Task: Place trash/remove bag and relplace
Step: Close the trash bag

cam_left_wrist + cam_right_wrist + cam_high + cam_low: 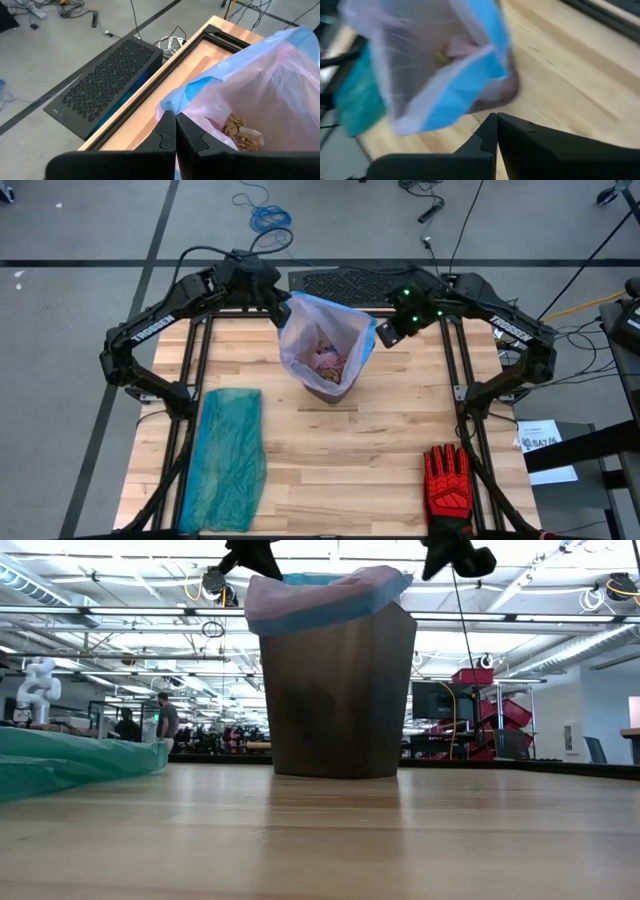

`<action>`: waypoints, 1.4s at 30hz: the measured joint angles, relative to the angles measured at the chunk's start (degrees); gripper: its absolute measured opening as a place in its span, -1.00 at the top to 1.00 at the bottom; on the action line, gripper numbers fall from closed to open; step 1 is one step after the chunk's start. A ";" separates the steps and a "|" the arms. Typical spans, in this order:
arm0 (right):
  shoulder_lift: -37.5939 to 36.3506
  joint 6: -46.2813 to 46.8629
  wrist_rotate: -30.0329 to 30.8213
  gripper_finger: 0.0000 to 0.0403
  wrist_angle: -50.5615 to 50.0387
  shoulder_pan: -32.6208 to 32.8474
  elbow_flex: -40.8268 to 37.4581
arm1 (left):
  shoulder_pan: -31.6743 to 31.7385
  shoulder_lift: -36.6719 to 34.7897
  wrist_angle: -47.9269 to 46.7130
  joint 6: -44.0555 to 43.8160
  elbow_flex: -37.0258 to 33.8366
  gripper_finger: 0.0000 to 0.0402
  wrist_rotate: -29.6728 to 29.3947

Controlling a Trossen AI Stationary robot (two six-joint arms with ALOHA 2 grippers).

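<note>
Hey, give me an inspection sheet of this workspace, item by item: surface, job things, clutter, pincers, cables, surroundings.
Surface: wooden table, light planks.
Job's things: pinkish bin liner with blue rim, in a brown bin at the table's far middle; crumpled brown paper trash inside it; teal-green plastic bag flat at the near left.
Clutter: red-and-black work glove at the near right.
Pincers: left pincer shut at the liner's left rim; right pincer shut at its right rim; whether either pinches plastic is unclear.
Cables: blue cable and black leads on the floor beyond the table.
Surroundings: people far behind, in the low view.
</note>
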 joint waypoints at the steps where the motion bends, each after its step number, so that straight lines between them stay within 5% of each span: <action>1: -0.17 0.22 -1.51 0.99 0.72 0.17 0.01 | 0.02 0.00 -0.25 -0.03 0.00 1.00 0.00; 7: -1.42 -0.98 -12.71 0.68 2.24 1.17 0.04 | 0.00 0.00 -0.54 0.17 0.00 1.00 0.01; 14: -1.61 -8.30 -8.25 0.16 1.52 1.93 -1.64 | 0.01 0.00 -0.97 1.16 0.00 1.00 0.02; 20: -1.53 -10.95 -9.42 0.03 6.86 -0.11 -8.89 | 0.02 0.00 -0.98 2.05 0.00 1.00 0.04; 28: -2.84 -7.94 -19.99 0.23 22.42 -0.62 -17.98 | 0.02 0.00 -1.00 2.99 0.00 1.00 0.13; 35: -3.20 -2.88 -20.94 0.92 23.89 2.28 -18.31 | 0.02 0.00 -1.46 3.18 0.00 1.00 0.09; 42: -5.61 12.23 -25.76 1.00 29.56 6.66 -17.38 | 0.06 0.00 -5.99 3.13 0.00 1.00 -5.12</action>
